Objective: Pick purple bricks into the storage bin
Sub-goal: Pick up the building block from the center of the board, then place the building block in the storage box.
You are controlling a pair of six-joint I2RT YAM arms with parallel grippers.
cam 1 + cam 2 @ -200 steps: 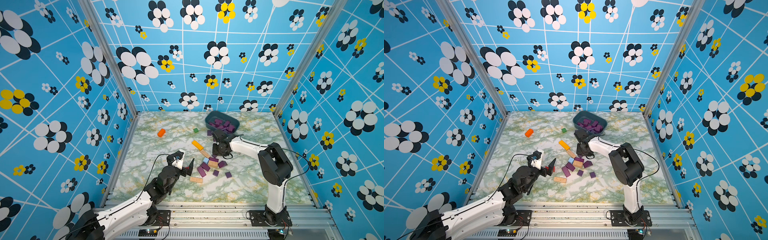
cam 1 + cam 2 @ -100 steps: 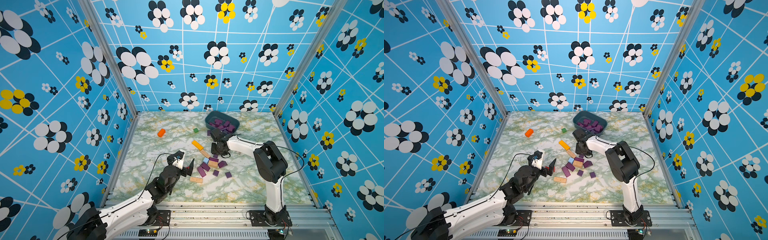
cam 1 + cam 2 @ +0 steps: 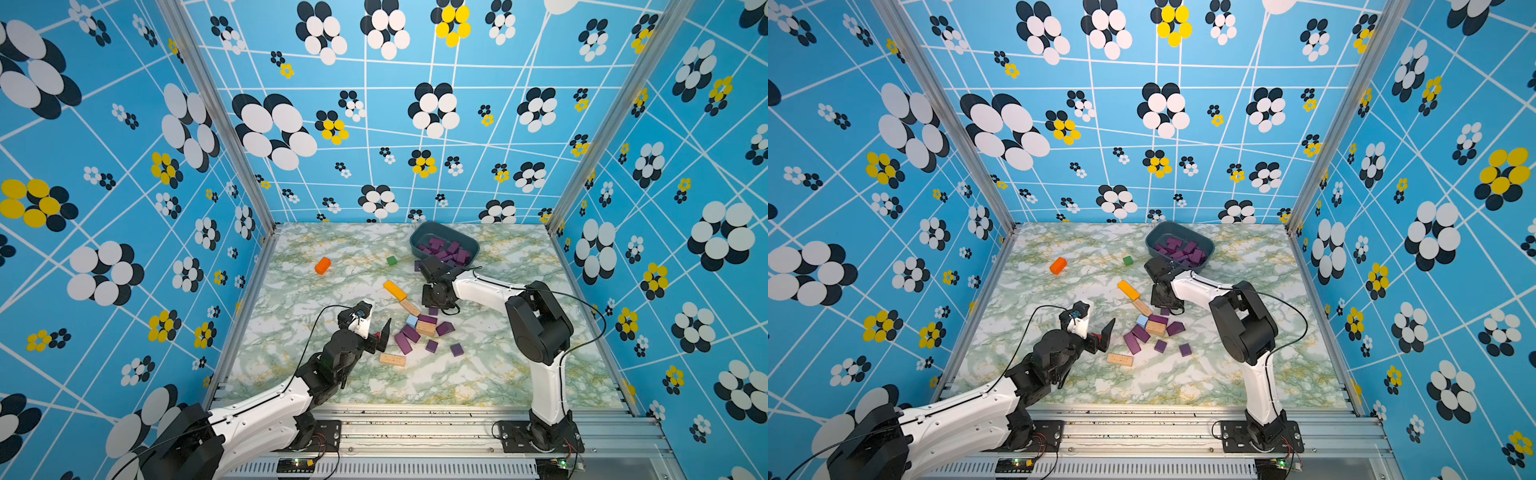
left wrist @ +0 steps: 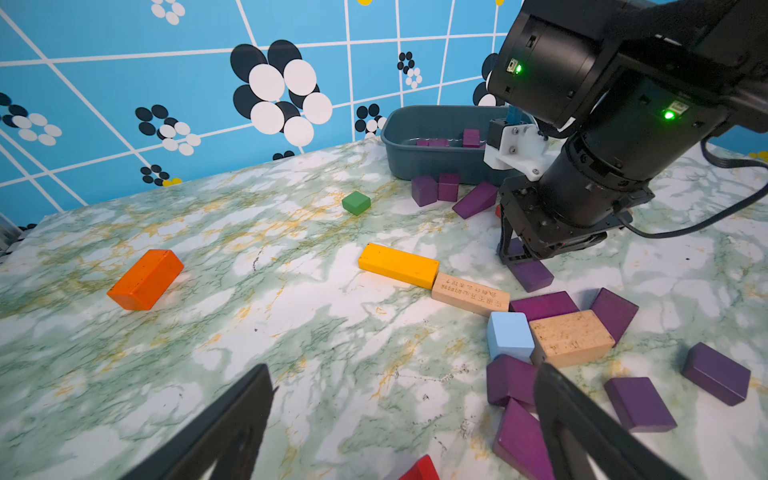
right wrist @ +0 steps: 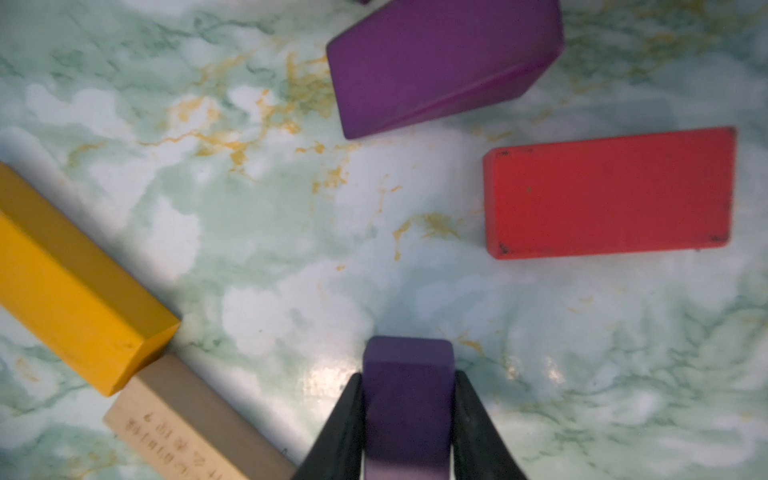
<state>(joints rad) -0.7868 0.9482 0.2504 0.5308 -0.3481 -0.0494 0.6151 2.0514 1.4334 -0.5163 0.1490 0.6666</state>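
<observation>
Only lettering I can find is engraved on the plain wood pieces.
- tan bar [image 4: 469, 296], butted end to end against the yellow bar [image 4: 398, 266]: one row of small engraved characters along its long face. They look like CJK glyphs, but I can't read them. My right wrist view catches the same row, blurred and upside down.
- tan block [image 4: 571, 338] touching the light-blue cube [image 4: 509, 334]: faint marks, illegible.
- tan plank [image 3: 392, 360] in a top view: a row of dark marks, too small to read.
</observation>
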